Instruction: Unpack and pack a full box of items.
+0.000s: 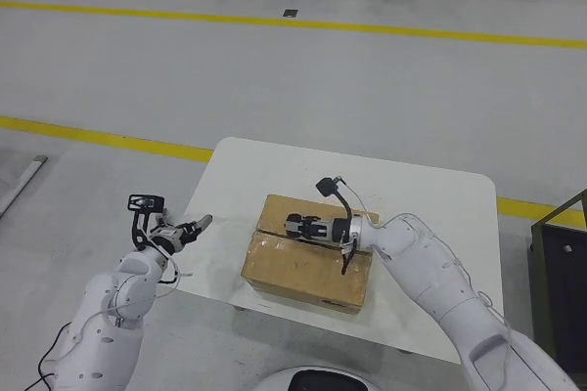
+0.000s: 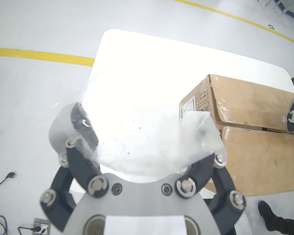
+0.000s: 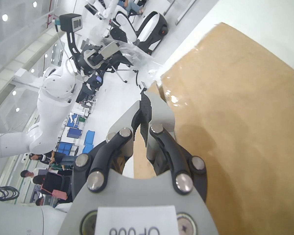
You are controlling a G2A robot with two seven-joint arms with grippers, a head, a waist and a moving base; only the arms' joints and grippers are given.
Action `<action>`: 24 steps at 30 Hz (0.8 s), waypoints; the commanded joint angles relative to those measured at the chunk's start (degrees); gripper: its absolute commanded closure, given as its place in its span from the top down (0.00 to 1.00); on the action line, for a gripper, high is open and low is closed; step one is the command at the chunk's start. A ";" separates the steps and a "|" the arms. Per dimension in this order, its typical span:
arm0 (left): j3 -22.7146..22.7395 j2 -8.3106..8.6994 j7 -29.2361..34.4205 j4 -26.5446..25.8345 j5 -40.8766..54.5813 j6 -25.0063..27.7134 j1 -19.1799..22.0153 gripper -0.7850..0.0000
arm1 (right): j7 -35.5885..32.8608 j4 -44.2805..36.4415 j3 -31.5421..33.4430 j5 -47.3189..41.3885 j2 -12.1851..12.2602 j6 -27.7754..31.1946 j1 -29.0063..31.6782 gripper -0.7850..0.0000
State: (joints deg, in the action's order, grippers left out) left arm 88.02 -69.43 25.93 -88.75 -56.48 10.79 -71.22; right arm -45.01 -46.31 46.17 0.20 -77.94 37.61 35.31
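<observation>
A taped cardboard box (image 1: 308, 269) lies shut on the white table (image 1: 421, 186). My right gripper (image 1: 292, 227) moves shut over the box top along the taped centre seam. In the right wrist view its fingertips (image 3: 145, 103) are pressed together at the seam near the box's (image 3: 235, 123) edge, and I see nothing between them. My left gripper (image 1: 194, 229) hovers off the box's left end, over the table's left edge. Its fingers (image 2: 82, 123) stand wide apart, and a sheet of clear film (image 2: 152, 143) clings across them. From the right wrist, that film (image 3: 134, 52) trails toward the box corner.
Bare table (image 2: 149, 69) stretches beyond and to the left of the box (image 2: 254, 147). A dark green metal rack (image 1: 577, 254) stands off the table's right side. Yellow lines cross the grey floor.
</observation>
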 commanded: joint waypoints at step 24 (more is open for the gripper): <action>3.38 1.46 2.79 -1.24 3.90 6.65 -0.73 1.00 | 4.51 19.39 -7.01 0.55 -7.91 -3.36 -6.92 0.00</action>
State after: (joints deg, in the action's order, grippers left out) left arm 91.23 -68.04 28.82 -89.82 -52.35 17.49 -71.83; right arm -40.51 -27.28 39.15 0.74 -85.73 34.18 28.50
